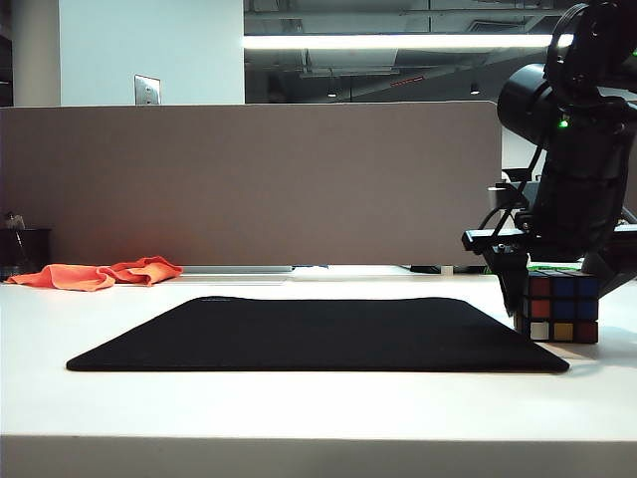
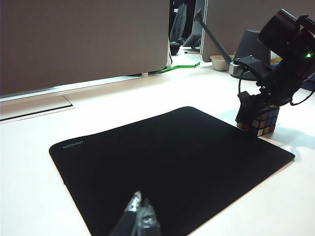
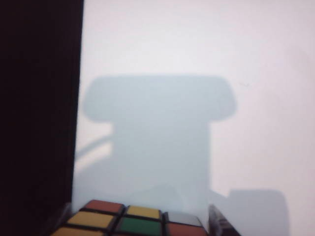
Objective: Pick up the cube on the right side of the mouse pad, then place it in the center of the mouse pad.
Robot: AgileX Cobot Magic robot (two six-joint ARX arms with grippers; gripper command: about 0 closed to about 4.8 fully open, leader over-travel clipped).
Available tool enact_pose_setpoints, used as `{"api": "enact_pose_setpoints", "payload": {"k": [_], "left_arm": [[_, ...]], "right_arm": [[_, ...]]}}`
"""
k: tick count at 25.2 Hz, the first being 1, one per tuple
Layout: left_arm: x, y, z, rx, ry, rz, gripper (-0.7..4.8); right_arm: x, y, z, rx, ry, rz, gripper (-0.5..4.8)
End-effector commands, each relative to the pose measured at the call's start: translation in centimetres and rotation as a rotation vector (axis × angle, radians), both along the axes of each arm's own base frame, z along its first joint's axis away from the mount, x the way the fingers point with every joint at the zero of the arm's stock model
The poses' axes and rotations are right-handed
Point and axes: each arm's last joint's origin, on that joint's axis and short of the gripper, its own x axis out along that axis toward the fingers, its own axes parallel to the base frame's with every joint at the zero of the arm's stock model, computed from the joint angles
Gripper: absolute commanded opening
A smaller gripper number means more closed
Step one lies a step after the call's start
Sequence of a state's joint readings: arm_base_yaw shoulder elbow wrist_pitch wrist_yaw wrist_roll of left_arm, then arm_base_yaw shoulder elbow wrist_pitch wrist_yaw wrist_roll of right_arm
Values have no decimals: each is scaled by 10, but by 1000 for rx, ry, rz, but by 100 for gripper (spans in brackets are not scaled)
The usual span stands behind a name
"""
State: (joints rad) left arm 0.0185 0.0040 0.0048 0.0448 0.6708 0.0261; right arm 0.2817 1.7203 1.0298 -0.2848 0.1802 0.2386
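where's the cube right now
In the exterior view the cube sits on the white table just off the mouse pad's right edge, between the lowered right gripper's fingers.

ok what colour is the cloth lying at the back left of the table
Orange; the cloth shows best in the exterior view.

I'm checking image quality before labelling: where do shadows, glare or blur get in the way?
Exterior view: ceiling strip light glares; right gripper reads as a dark silhouette over the cube. Left wrist view: evenly lit, left gripper soft at the frame edge. Right wrist view: white table washed out, a broad shadow across it, mouse pad nearly featureless black.
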Motion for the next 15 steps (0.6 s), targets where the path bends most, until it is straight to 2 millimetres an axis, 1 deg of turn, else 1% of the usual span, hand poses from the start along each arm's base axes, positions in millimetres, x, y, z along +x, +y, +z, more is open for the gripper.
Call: {"api": "enact_pose_setpoints", "payload": {"k": [1,3,6,15], "left_arm": [[0,0,2,0,-11,-2,-6],[0,0,2,0,-11,-3,-6],[0,0,2,0,-11,-2,-6],[0,0,2,0,-11,-2,-6]], "right_arm": [[0,0,2,-1,-5,-3,353],[0,0,2,0,-4,-2,350],[0,0,2,-1,0,-1,291],[0,0,2,1,-7,-2,291]]}}
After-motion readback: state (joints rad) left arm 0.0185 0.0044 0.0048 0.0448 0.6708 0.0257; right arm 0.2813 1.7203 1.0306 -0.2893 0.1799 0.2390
